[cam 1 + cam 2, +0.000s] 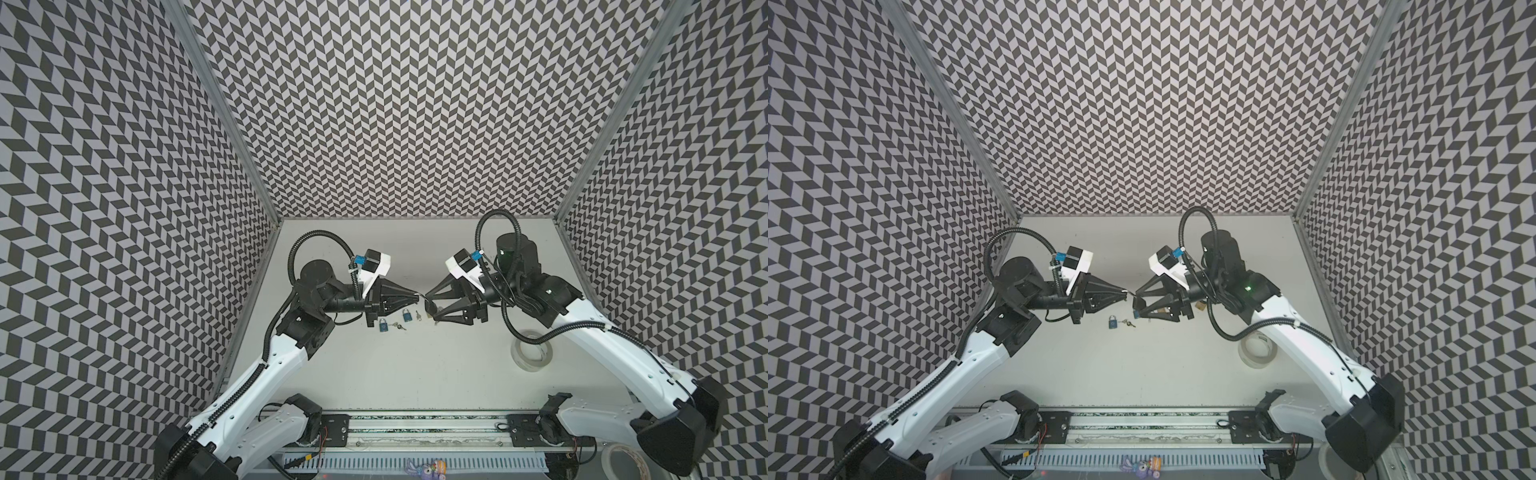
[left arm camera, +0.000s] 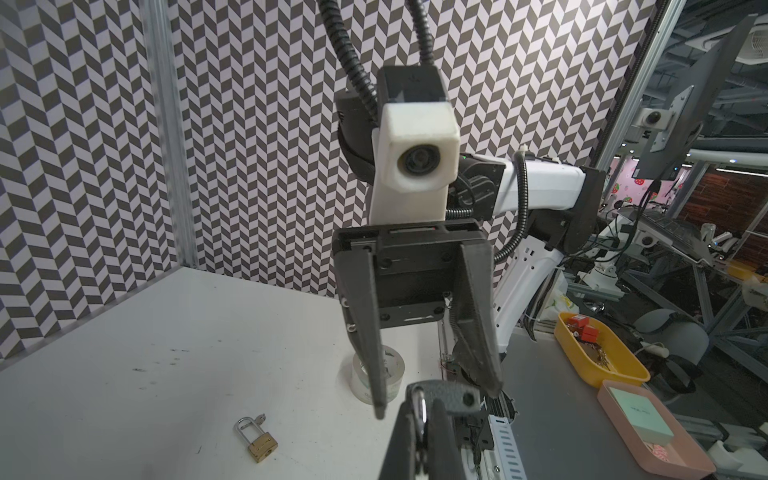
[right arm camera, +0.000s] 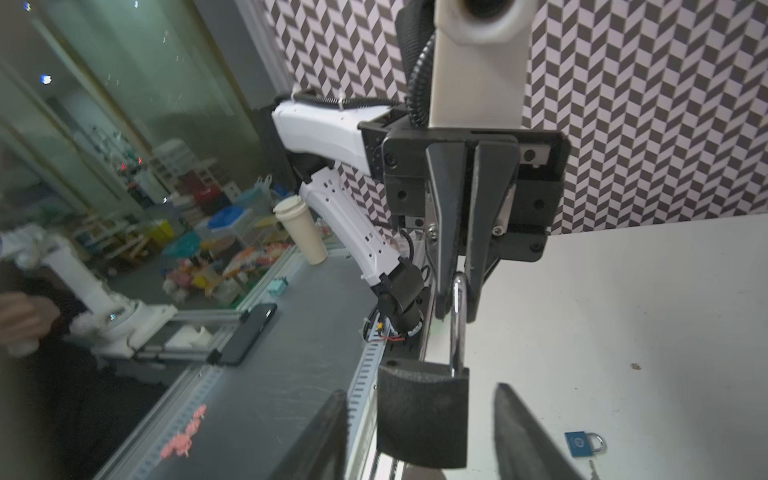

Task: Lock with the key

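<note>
Black padlock (image 3: 422, 411): we see its shackle (image 3: 456, 340) clamped in the closed left tool (image 3: 456, 309), its body between the parted jaws of the empty right tool (image 3: 420, 390).

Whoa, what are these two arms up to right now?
They are working on a black padlock held in the air between them. The left arm has its jaws shut on the padlock's metal loop, while the right arm holds its jaws open on either side of its body, not gripping it. Two blue padlocks with keys lie on the table below.
</note>
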`<state>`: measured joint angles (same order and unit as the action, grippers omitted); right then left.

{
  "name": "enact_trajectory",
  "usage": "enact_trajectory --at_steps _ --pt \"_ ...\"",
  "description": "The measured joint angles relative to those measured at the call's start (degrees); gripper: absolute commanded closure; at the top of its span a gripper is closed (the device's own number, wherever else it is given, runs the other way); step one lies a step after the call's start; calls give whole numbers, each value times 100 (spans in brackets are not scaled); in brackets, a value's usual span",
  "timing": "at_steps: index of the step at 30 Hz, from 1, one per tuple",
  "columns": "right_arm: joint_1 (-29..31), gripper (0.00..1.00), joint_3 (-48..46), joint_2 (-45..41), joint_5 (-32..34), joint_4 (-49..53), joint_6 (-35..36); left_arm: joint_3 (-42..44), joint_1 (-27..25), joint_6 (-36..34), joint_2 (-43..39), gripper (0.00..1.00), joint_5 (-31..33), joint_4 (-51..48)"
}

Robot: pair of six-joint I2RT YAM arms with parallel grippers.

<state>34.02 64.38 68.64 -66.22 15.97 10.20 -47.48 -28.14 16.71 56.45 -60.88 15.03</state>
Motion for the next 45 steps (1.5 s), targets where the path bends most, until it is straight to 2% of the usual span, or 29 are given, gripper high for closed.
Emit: enact_trajectory --at_steps 1,2,6,14,20,24,28,35,45 --pt "-2 6 -173 -153 188 -269 -214 11 0 136 -13 100 59 114" --pt "0 0 -356 -306 402 -590 -457 31 0 278 -35 100 131 240" --pt "-2 0 -953 -761 1252 -1803 -1322 157 0 837 -129 100 457 804" --pt "0 0 -2103 -1561 2518 -4192 -2339 566 -2 2129 -221 100 997 2271" --pt "28 0 -2439 -1685 2940 -5659 -2791 678 -120 2761 -221 100 1517 2955" --pt "151 0 -2422 -1362 2907 -6483 -3053 678 -227 2973 -219 100 1766 3182" --pt "426 0 -2337 -914 2868 -6852 -3147 678 -332 3106 -203 100 1891 3353" --pt "813 29 -2190 -533 2872 -6922 -3040 678 -461 3248 -101 100 1939 3602" --pt "927 56 -2070 -361 2949 -7047 -2859 678 -546 3309 -57 100 1952 3768"
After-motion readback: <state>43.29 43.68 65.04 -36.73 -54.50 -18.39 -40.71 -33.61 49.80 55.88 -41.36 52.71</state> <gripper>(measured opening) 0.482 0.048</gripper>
